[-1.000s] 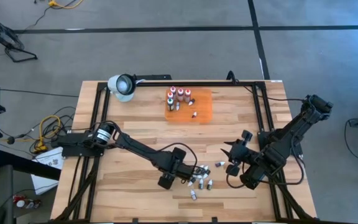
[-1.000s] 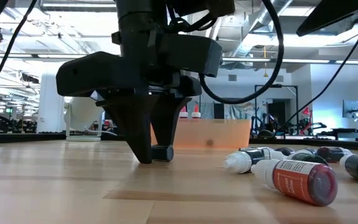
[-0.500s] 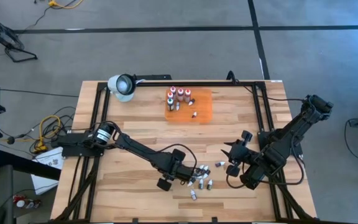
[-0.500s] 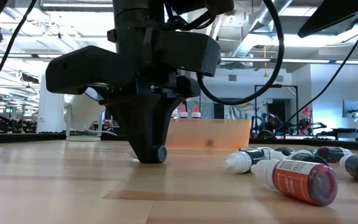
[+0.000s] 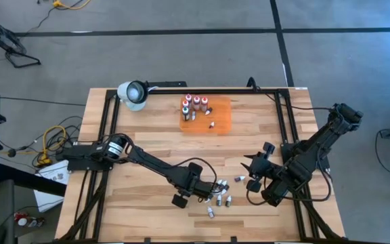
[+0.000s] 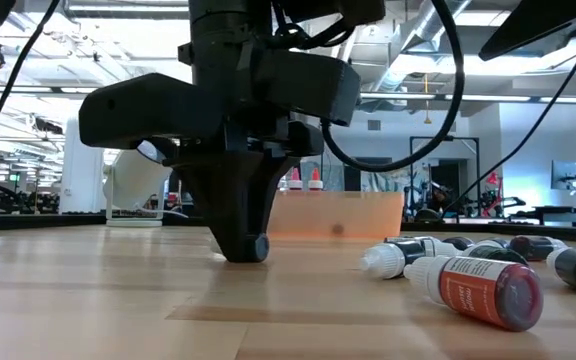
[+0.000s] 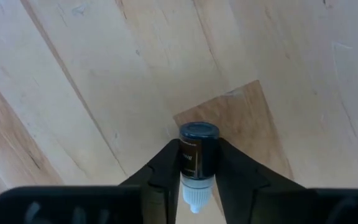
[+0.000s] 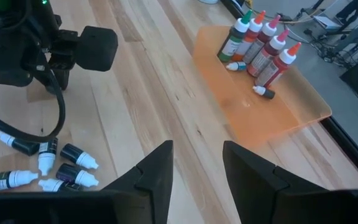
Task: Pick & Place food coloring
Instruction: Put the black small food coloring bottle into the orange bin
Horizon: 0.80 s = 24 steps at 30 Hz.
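From above, we see our left gripper [image 5: 187,192] down on the wooden table [image 5: 147,135], at the edge of the loose cluster of small dropper bottles [image 5: 219,195], which lies well away from the orange mat [image 5: 219,116] at the far side; the right gripper [image 5: 254,177] waits just on the other side of that cluster. At table height, the left gripper's fingers [image 6: 240,228] meet in a point right at the tabletop, with a red-labelled bottle [image 6: 476,289] and several others lying on their sides nearby. Through the left wrist camera we find the fingers pinching a dark dropper bottle [image 7: 197,151] across its body, white tip pointing back toward the palm. That grip looks narrow to us, so a quick lift could let the smooth bottle twist or slip out. Through the right wrist camera, the right fingers [image 8: 154,171] stand spread and empty, and the tall bottles [image 8: 258,41] stand packed at the mat's far end; we judge that setting ours down too close could topple them.
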Motion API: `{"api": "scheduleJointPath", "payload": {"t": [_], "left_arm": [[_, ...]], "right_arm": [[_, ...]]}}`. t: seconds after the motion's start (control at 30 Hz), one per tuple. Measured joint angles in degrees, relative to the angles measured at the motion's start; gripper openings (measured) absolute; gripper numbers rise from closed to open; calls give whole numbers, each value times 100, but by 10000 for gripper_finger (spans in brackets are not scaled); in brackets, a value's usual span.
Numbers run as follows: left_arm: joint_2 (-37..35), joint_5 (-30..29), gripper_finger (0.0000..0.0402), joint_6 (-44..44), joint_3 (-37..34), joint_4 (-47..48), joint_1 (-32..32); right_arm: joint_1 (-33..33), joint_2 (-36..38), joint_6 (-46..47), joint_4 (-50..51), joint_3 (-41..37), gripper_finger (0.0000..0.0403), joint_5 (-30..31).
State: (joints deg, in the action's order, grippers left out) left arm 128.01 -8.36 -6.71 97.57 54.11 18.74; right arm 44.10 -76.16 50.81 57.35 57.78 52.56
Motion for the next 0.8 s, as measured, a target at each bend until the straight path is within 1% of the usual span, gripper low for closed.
{"api": "scheduleJointPath", "payload": {"t": [0.1, 0.23, 0.4, 0.6, 0.8], "left_arm": [[20, -311, 72, 39, 139, 237, -9], [-19, -999, 75, 49, 253, 376, -48], [-85, -1462, 74, 51, 261, 619, -37], [-216, -2611, 75, 162, 265, 1106, -129], [-453, -3147, 76, 200, 272, 1250, -360]], "right_arm": [[0, 0, 0, 2, 0, 134, 0], [0, 0, 1, 2, 0, 134, -11], [0, 0, 0, 2, 1, 134, -17], [0, 0, -24, -11, 2, 134, -17], [0, -2, -25, -18, 2, 134, -19]]}}
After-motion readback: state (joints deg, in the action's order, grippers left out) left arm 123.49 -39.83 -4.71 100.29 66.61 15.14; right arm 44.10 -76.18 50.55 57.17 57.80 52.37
